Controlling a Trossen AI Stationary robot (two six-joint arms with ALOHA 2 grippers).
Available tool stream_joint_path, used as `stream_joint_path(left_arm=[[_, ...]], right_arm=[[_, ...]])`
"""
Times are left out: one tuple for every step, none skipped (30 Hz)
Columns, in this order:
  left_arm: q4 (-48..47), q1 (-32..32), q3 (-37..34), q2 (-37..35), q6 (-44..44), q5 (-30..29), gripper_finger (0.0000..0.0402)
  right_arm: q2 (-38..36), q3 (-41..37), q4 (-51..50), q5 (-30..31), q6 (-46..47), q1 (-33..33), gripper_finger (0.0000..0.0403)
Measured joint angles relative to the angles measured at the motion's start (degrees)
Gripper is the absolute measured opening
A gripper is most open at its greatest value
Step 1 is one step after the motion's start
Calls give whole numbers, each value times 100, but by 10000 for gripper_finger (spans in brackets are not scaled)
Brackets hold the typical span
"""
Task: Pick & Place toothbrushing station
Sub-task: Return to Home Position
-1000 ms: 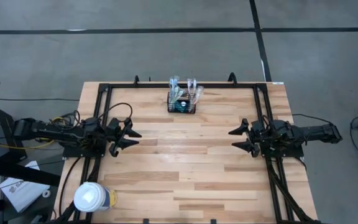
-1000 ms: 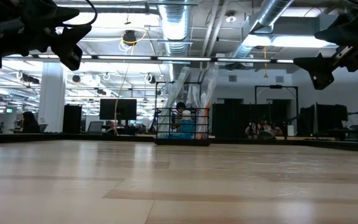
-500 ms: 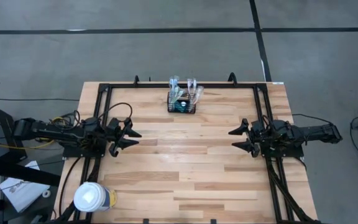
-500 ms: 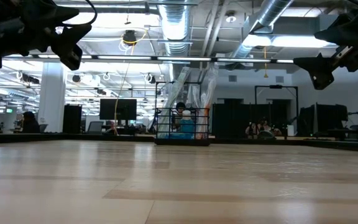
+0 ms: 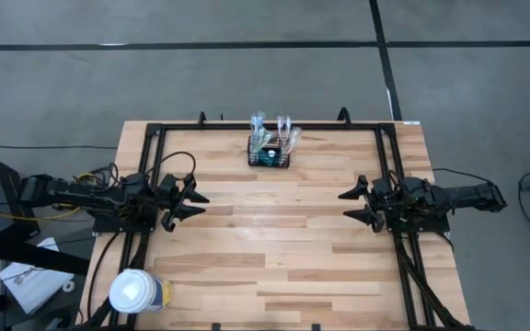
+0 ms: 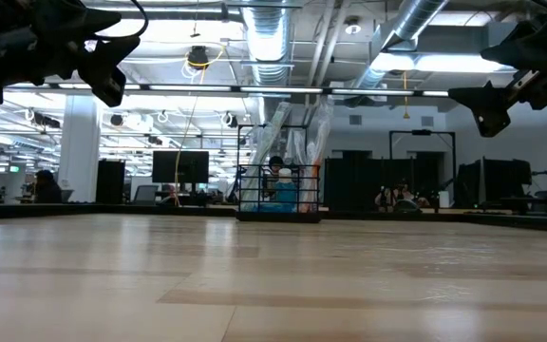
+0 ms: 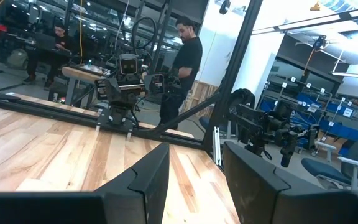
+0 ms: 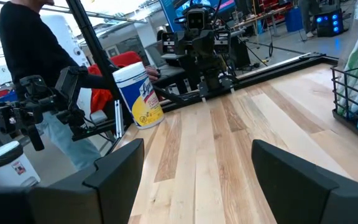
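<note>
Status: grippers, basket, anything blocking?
Left gripper open, left side. Right gripper open, right side. Basket far edge, toothbrushes inside. Cup near-left corner, not blocking.

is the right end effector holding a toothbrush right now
No, the right end effector is open and empty, and the toothbrushes stand in the wire basket at the table's far edge.

Lidded cup [image 5: 136, 292], wooden table [image 5: 274, 244], papers perhaps [image 5: 28, 283]

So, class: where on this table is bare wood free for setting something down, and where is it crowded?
Bare: the wide middle between the left gripper and right gripper, and the near strip beside the white-lidded canister. Crowded: the far edge around the wire basket.
</note>
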Motion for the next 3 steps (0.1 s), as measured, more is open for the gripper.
stream_joint_path(left_arm=[[0, 0, 0, 0, 2, 0, 145], [0, 0, 0, 0, 2, 0, 145], [-2, 0, 0, 0, 2, 0, 145]], right_arm=[[0, 0, 0, 0, 0, 0, 286], [0, 0, 0, 0, 0, 0, 286], [0, 0, 0, 0, 0, 0, 286]])
